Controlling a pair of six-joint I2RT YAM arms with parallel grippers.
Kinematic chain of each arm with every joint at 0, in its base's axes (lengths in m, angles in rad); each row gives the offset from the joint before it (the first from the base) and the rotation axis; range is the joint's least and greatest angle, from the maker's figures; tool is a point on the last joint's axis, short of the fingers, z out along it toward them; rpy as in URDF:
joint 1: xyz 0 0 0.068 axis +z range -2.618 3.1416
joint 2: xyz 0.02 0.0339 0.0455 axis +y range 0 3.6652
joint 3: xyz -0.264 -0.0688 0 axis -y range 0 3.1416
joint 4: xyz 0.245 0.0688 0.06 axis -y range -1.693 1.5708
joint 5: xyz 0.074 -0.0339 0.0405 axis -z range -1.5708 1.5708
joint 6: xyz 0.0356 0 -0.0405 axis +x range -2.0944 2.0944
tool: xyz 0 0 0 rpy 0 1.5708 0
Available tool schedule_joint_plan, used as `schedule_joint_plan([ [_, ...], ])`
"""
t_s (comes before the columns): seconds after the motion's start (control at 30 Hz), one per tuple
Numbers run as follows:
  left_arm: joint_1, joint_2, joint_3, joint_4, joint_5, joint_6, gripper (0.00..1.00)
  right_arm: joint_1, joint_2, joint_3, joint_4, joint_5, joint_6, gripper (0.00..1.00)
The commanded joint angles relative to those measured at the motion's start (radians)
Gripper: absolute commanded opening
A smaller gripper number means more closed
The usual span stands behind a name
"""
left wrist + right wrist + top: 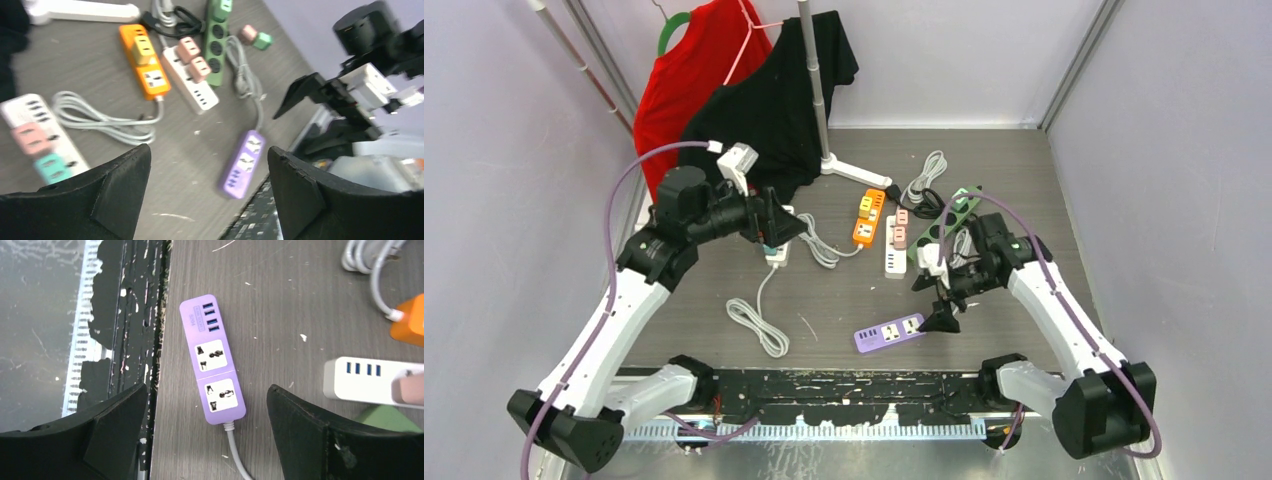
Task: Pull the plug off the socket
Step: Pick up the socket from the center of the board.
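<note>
**Plainly, both grippers stand wide above the power strips**

Nearest the arm bases, a black rail (844,385) with chipped paint runs along the front edge of the grey table (854,290). Just beyond it lies the purple power strip (212,360), with 2 sockets and 4 USB ports, and nothing is plugged into either socket. The right gripper (206,387) hangs directly over this strip with its jaws spread wide, holding nothing and touching nothing.

To the left a coiled white cable (759,325) lies on the table. Its lead runs back to a white strip (40,135) that carries a pink plug (30,137) and a teal plug (50,167), both seated in their sockets. The left gripper (208,149) hovers above that strip, also wide apart and empty.

Farther back, in the middle of the table, 3 strips lie side by side:
- an orange strip (869,218) with a yellow plug (142,47) in it
- a second white strip (894,250) with 2 pink plugs (189,47) seated in it
- a green strip (944,225)

A small pink and teal pair (255,37) lies loose beside the green strip.

At the far side stands a clothes pole (816,90), with a red shirt (689,80) and a black shirt (774,110) hanging from it.
</note>
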Motion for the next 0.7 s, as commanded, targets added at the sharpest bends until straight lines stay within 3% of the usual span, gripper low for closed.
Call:
schedule_joint_plan([
  [0.0, 0.004, -0.035, 0.026, -0.269, -0.167, 0.339, 0.86, 0.109, 0.077, 0.068, 0.099, 0.127, 0.043, 0.94],
  [0.2, 0.004, -0.132, -0.204, -0.077, -0.251, 0.433, 0.87, 0.231, 0.136, 0.038, 0.213, 0.195, 0.162, 0.96],
  [0.5, 0.008, -0.205, -0.245, -0.105, -0.33, 0.478, 0.87, 0.385, 0.185, -0.036, 0.4, 0.425, 0.295, 1.0],
  [0.67, 0.013, -0.219, -0.24, -0.11, -0.299, 0.474, 0.86, 0.489, 0.227, -0.063, 0.472, 0.542, 0.317, 1.0],
])
